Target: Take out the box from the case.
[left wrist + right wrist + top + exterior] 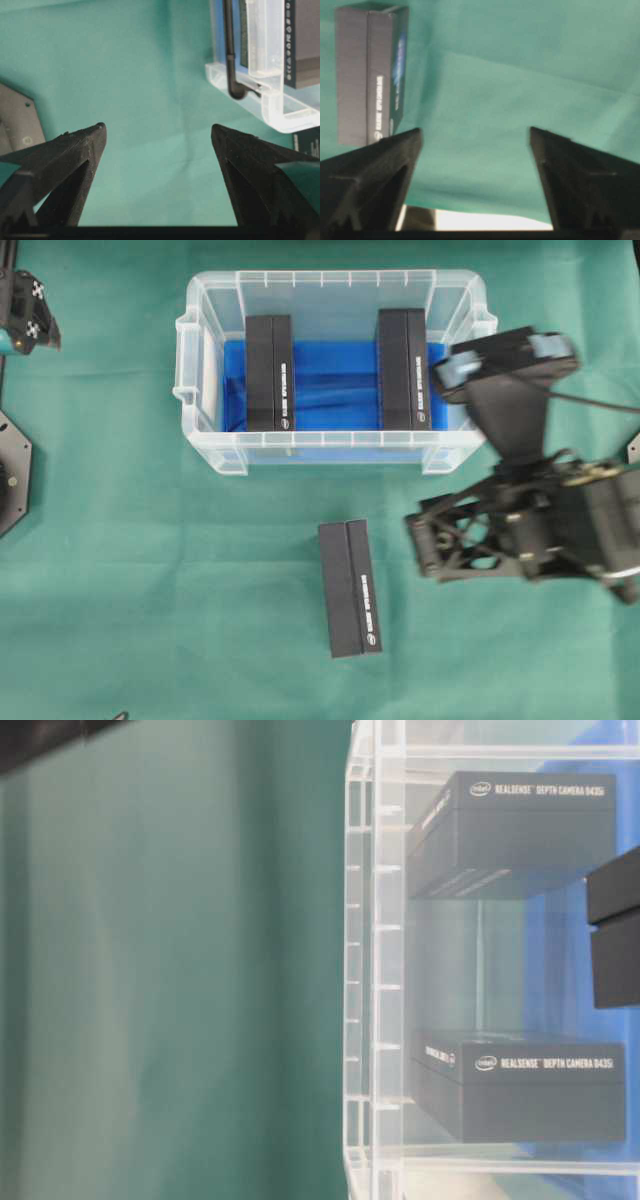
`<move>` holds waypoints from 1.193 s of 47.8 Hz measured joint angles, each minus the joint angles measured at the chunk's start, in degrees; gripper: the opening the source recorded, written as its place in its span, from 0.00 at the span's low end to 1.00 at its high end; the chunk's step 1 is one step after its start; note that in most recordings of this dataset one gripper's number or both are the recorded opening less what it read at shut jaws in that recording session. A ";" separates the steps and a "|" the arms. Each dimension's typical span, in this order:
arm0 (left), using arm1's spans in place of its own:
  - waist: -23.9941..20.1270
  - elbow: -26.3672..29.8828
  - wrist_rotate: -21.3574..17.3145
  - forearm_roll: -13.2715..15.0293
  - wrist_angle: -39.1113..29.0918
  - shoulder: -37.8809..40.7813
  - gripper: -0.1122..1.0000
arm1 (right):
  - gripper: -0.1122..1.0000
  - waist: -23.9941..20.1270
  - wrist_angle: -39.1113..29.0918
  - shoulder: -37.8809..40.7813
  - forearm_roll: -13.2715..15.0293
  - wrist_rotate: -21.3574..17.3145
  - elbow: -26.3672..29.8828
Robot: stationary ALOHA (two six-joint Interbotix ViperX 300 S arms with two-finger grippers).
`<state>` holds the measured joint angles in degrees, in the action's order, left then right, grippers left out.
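Your right gripper [475,137] hung spread and empty over cloth near the freed box [350,587]. Two boxes [269,372] remained in the case [330,285]; a skewed descent could clip its rim.

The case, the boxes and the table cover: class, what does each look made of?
Case: clear glossy plastic; the boxes show through its walls.
Boxes: probably matte black cardboard; sharp folded edges, white printing.
Table cover: green cloth, seemingly; soft creases, no shine.
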<state>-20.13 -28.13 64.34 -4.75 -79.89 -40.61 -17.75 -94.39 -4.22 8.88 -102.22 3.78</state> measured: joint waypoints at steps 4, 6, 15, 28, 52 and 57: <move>0.09 0.00 0.00 0.00 0.00 0.00 0.92 | 0.88 -0.62 0.70 -3.34 0.00 -1.49 -4.31; 0.09 0.00 -0.09 0.00 0.00 0.00 0.92 | 0.88 -0.97 0.79 -4.92 0.00 -2.29 -6.24; 0.09 0.00 0.09 0.00 0.00 0.00 0.92 | 0.88 -2.37 0.88 -12.66 -0.09 -5.98 -13.80; 0.09 0.00 0.09 0.00 0.00 0.00 0.92 | 0.88 -2.46 0.97 -17.75 0.09 -6.33 -17.84; 0.09 0.00 0.09 0.00 0.09 0.00 0.92 | 0.88 10.90 3.25 -17.14 0.09 8.79 -18.81; 0.00 0.00 0.09 0.09 0.00 0.00 0.92 | 0.88 14.94 3.34 -17.23 0.18 13.36 -19.07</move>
<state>-20.13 -28.13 64.42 -4.66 -79.89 -40.61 -2.81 -91.05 -21.45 9.05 -88.86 -15.29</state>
